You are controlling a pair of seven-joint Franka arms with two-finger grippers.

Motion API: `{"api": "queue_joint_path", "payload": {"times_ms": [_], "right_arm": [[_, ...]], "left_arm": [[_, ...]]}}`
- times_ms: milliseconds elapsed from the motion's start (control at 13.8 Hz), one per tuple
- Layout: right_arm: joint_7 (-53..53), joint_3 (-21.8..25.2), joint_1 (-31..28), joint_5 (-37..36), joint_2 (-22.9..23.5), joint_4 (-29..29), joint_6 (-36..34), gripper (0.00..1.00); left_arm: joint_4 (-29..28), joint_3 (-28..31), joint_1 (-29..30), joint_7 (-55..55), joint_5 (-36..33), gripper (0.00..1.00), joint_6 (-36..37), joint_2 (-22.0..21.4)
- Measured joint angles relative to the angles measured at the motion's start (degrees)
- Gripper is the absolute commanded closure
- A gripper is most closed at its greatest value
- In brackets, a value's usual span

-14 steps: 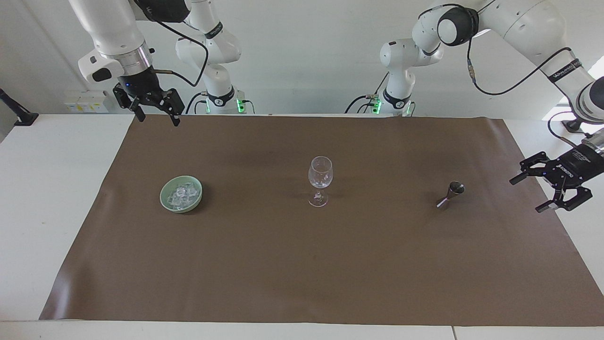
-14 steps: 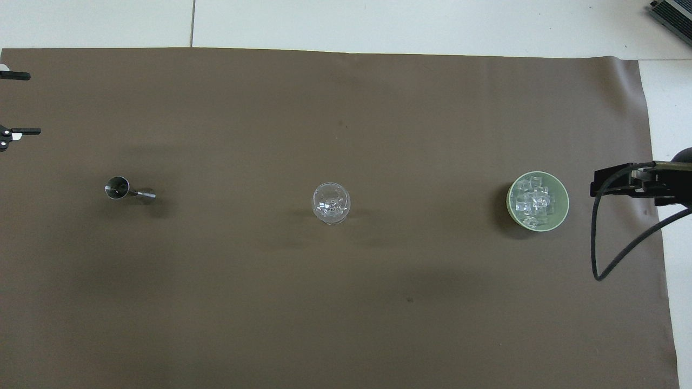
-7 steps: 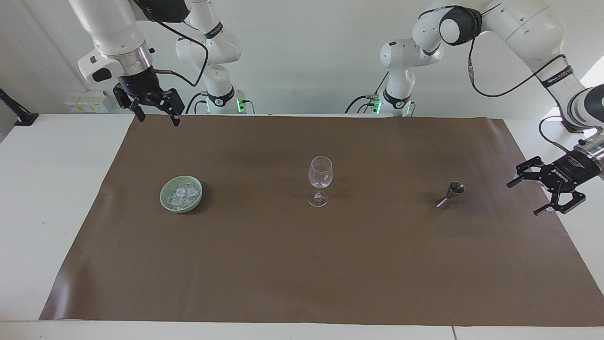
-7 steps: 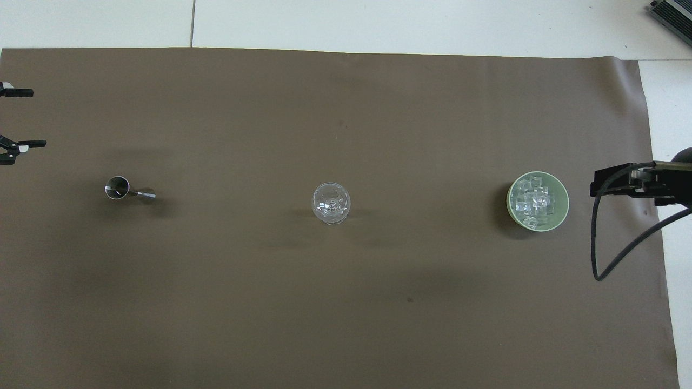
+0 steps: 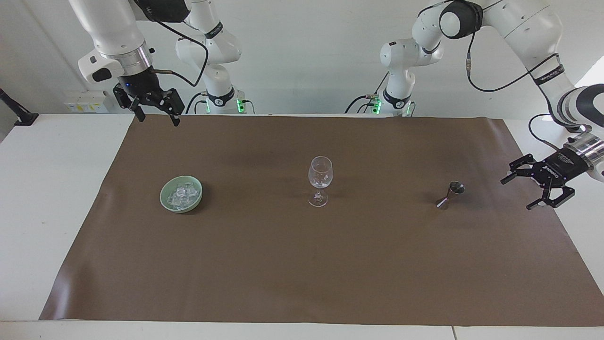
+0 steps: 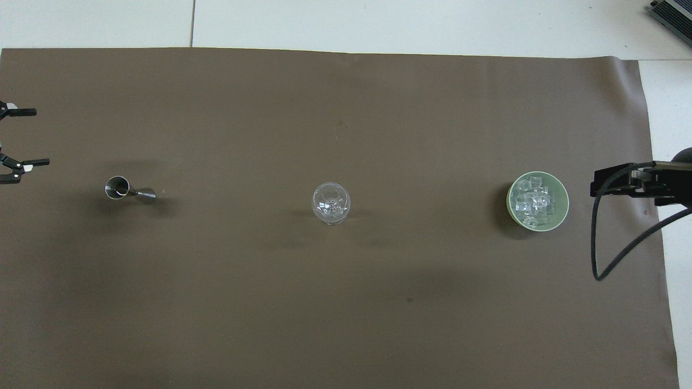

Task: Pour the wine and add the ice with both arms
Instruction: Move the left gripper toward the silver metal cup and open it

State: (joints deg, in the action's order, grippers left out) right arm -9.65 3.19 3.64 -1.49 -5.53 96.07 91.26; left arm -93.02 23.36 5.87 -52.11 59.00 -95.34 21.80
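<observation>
Our left gripper (image 5: 536,191) hangs over the brown mat's (image 5: 302,264) edge at the left arm's end, fingers spread and empty. The small metal measuring cup (image 5: 451,193) stands upright just beside it, toward the table's middle, with nothing between them, so we judge this arm takes it first. The wine glass (image 5: 320,181) stands mid-table, well apart. The ice (image 5: 181,193) lies in the green bowl (image 5: 165,198) toward the right arm's end. Our right gripper (image 5: 156,114), also open and empty, waits over the mat's edge at that end.
</observation>
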Motion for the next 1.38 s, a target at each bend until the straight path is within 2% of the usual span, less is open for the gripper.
{"api": "queue_joint_path", "payload": {"times_ms": [508, 1379], "right_arm": [[0.0, 0.0, 0.0, 0.0, 0.0, 0.0, 0.0, 0.0], [0.0, 0.0, 0.0, 0.0, 0.0, 0.0, 0.0, 0.0]], "left_arm": [[-7.7, 0.0, -0.4, 3.6, 0.0, 0.0, -5.3, -2.5], [-15.3, 0.3, -0.2, 8.3, 2.2, 0.0, -6.7, -3.8]]}}
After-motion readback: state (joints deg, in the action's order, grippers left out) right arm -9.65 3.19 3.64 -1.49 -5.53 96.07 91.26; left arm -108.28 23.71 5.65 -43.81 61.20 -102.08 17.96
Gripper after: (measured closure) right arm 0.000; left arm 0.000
